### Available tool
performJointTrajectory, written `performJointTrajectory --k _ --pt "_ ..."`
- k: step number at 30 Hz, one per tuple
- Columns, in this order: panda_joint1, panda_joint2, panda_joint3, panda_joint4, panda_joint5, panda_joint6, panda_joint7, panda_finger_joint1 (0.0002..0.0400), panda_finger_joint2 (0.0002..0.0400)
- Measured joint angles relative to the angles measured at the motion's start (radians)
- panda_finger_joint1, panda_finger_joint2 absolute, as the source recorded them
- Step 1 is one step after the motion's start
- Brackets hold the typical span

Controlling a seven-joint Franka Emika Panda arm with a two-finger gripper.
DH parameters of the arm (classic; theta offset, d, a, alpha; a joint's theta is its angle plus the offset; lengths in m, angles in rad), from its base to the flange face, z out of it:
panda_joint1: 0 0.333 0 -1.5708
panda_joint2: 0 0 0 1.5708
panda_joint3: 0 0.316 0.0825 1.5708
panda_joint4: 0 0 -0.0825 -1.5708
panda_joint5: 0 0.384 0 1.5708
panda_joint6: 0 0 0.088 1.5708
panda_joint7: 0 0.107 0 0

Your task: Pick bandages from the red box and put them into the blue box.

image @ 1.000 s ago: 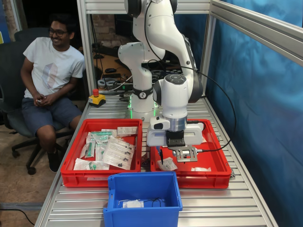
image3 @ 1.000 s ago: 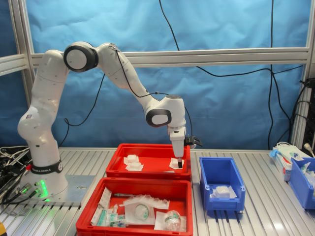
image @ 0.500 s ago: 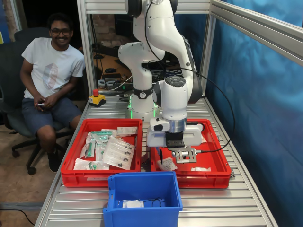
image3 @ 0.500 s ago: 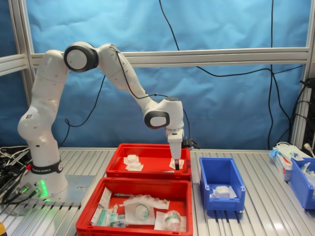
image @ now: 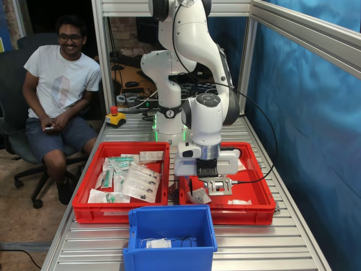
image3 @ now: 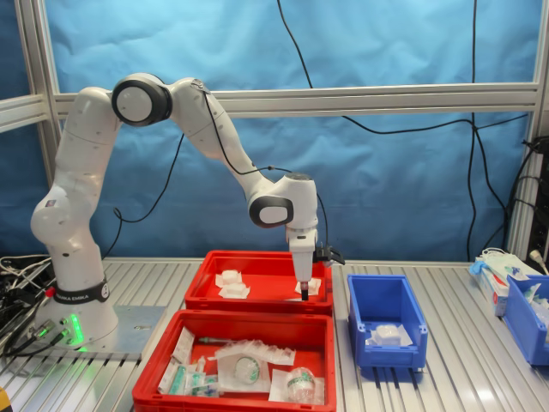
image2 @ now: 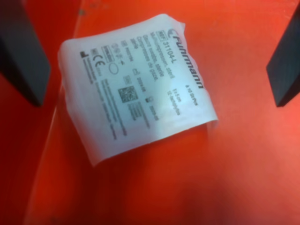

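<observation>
Print on the bandage [image2: 136,89] reads only in wrist view.

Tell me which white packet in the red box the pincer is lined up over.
The bandage at the red box's end nearest the blue box, lying between the open pincer's fingers in the wrist view. One other packet lies at the same end, the rest at the opposite end.

Seated man [image: 59,90], red e-stop [image: 115,117], 2nd red tray [image: 121,210] w/ clear packets [image: 141,182].
</observation>
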State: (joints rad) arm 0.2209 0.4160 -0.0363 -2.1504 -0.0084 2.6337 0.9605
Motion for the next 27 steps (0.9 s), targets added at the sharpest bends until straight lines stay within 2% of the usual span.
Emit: performJointTrajectory --k 12,27 --pt "0.000 0.034 -0.004 -0.001 0.000 0.057 0.000 0.0400 0.0400" --pt "0.002 0.068 -0.014 -0.002 0.000 0.079 0.000 0.0400 0.0400"
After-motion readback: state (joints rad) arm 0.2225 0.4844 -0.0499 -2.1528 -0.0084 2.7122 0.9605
